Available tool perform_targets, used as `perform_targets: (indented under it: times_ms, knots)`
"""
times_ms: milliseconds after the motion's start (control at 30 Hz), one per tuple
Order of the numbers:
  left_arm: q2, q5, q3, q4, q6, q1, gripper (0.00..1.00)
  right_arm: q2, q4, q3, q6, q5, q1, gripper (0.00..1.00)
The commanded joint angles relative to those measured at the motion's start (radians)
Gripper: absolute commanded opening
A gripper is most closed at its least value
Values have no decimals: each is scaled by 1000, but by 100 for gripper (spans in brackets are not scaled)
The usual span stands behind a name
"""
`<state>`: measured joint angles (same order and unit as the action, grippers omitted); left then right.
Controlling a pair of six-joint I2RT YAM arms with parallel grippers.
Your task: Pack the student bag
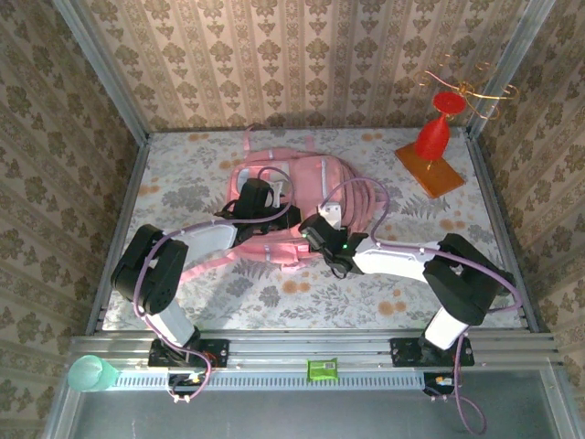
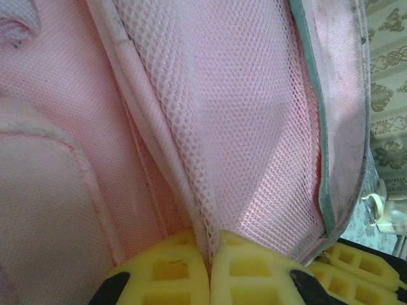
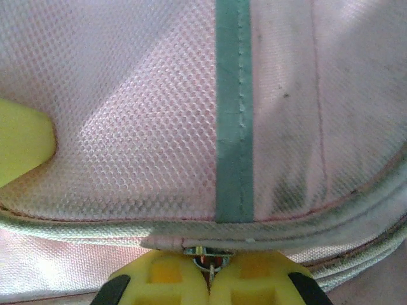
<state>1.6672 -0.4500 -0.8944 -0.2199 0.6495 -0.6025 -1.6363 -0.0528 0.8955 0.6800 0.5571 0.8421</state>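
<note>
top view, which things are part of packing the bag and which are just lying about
Job: student bag; left gripper and right gripper, both shut on it.
Lying about: red ornament on orange board; green cup; small green block.

I see the student bag lying mid-tabletop; an ornament on a board stands behind it, to the right.

The left arm was bent at the elbow, its forearm over the large soft pink fabric backpack, and the yellow-fingered left tool pinched the backpack's mesh. The right arm mirrored it, with the right tool clamped on a small metal piece at the backpack's seam.
</note>
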Motion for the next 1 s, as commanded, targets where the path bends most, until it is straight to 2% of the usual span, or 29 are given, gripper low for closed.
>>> perform_targets:
  times_ms: [0, 167, 333, 500, 533, 600, 667, 833, 967]
  knots:
    - [-24, -53, -3, 55, -50, -9, 0, 66, 40, -46, -30, 22, -31, 0]
    - [-49, -25, 3, 115, -109, 30, 0, 202, 62, -165, -84, -75, -113, 0]
    - [-69, 0, -2, 195, -186, 68, 0, 291, 216, -292, -190, -320, -267, 0]
    - [-96, 63, -38, 279, -274, 75, 0, 331, 279, -296, -286, -531, -287, 0]
    - [-112, 84, -44, 287, -295, 75, 4, 337, 288, -291, -289, -577, -287, 0]
    - [-153, 114, -41, 284, -332, 70, 27, 344, 303, -287, -289, -649, -287, 0]
    - [-214, 150, -27, 272, -403, 52, 42, 356, 294, -275, -288, -694, -285, 0]
    - [-351, 244, 53, 184, -711, -53, 59, 372, 248, -237, -290, -765, -285, 0]
    - [-368, 270, 90, 122, -1006, -160, 74, 374, 231, -221, -290, -805, -285, 0]
